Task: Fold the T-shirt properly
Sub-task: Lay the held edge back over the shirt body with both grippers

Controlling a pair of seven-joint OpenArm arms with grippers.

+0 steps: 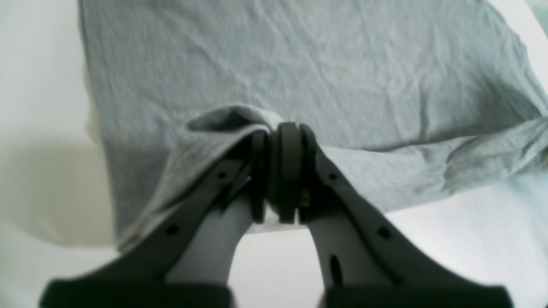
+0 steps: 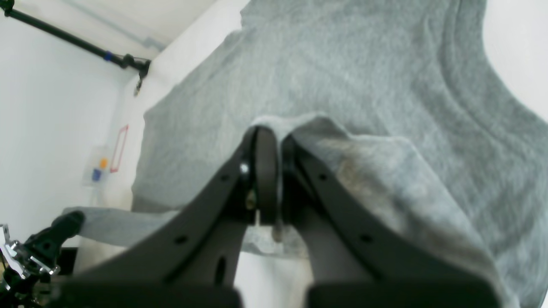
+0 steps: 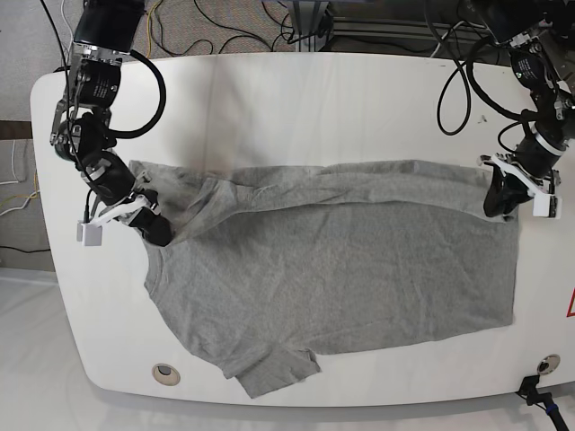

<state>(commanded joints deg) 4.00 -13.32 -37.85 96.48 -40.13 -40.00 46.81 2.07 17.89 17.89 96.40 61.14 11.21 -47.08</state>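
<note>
The grey T-shirt [image 3: 341, 269] lies across the white table [image 3: 269, 99], its far edge lifted and doubled over toward the near side. One short sleeve [image 3: 274, 368] sticks out at the near edge. My right gripper [image 3: 160, 233], at the base view's left, is shut on the cloth near the shoulder and neck; the right wrist view shows the right gripper [image 2: 276, 128] with a ridge of fabric [image 2: 364, 85] pinched between its fingers. My left gripper [image 3: 497, 205], at the right, is shut on the hem corner, and the left gripper [image 1: 278, 128] holds a fold of T-shirt [image 1: 299, 64].
Dark cables [image 3: 225, 36] run along the table's far edge. Two round grommets [image 3: 164, 371] [image 3: 542, 364] sit near the front edge. A red mark [image 3: 570, 307] shows at the table's right rim. A black rod [image 2: 77, 42] is at the table's near right corner.
</note>
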